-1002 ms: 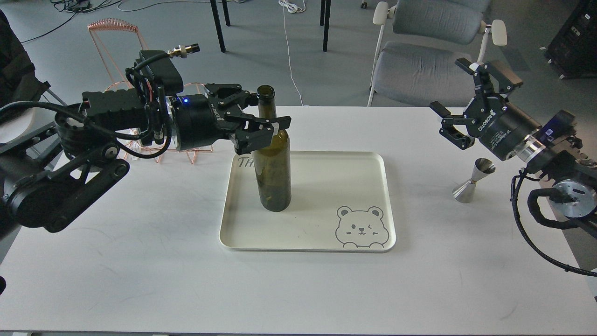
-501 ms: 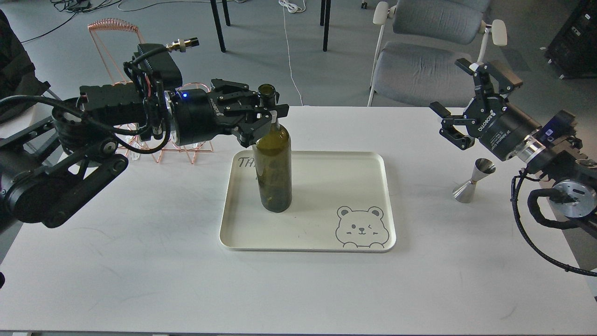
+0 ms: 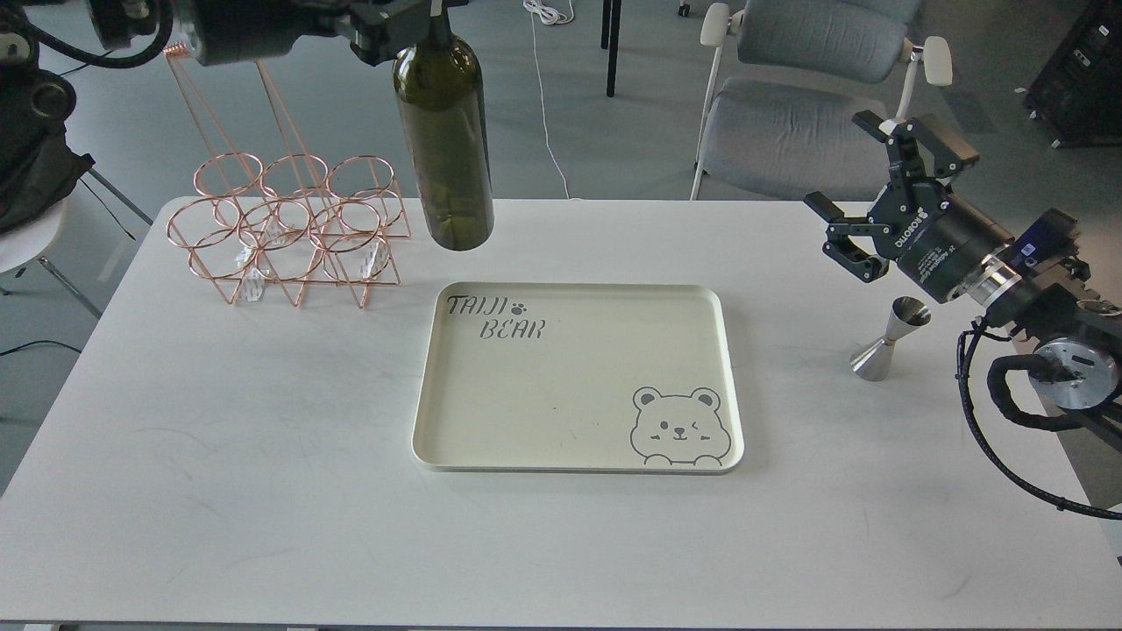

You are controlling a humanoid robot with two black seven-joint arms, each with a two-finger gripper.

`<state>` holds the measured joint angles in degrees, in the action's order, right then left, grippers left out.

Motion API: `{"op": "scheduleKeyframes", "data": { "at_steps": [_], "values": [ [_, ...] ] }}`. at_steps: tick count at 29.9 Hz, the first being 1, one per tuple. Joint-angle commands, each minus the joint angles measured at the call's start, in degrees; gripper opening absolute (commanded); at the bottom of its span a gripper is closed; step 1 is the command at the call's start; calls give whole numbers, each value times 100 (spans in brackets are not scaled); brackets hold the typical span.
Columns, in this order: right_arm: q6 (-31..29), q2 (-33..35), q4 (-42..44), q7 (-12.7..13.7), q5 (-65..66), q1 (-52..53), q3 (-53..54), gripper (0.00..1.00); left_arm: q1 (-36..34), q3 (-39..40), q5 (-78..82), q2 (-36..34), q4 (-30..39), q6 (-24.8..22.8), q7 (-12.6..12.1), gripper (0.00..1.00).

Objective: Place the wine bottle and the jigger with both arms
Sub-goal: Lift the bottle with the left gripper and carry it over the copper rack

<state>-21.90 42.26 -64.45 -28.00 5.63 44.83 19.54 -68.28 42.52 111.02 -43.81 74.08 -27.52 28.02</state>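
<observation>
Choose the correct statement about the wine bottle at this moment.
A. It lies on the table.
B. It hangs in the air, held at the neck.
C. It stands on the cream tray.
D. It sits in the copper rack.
B: the wine bottle hangs clear above the table, gripped at its neck by the left gripper; nothing stands on the tray.

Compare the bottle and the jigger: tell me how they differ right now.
The bottle hangs in the air, held by its neck in the left tool; the jigger stands on the table, untouched. The bottle is dark green glass and tall; the jigger is shiny steel and much shorter. Both are upright, and neither is on the tray.
</observation>
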Motion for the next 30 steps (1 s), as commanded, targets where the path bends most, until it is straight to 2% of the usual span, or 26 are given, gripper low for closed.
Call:
{"op": "scheduleKeyframes", "data": {
  "at_steps": [1,7,12,18,30],
  "values": [
    [1,-7,3,0,69,-1,-11,98,-308,-7,-264,-31,-744,-26,-2,14],
    [1,-7,3,0,166,-10,-11,98,-335,-138,-291,-39,-1361,-8,-2,14],
    [1,-7,-6,0,175,-36,-11,98,-344,-631,-309,-57,-1466,36,-2,15],
    [1,10,-50,0,175,-89,6,98,-291,-762,-309,-338,-1484,53,-2,16],
    [1,2,-59,0,175,-106,-2,98,-291,-947,-317,-277,-1836,229,-2,16]
  ]
}}
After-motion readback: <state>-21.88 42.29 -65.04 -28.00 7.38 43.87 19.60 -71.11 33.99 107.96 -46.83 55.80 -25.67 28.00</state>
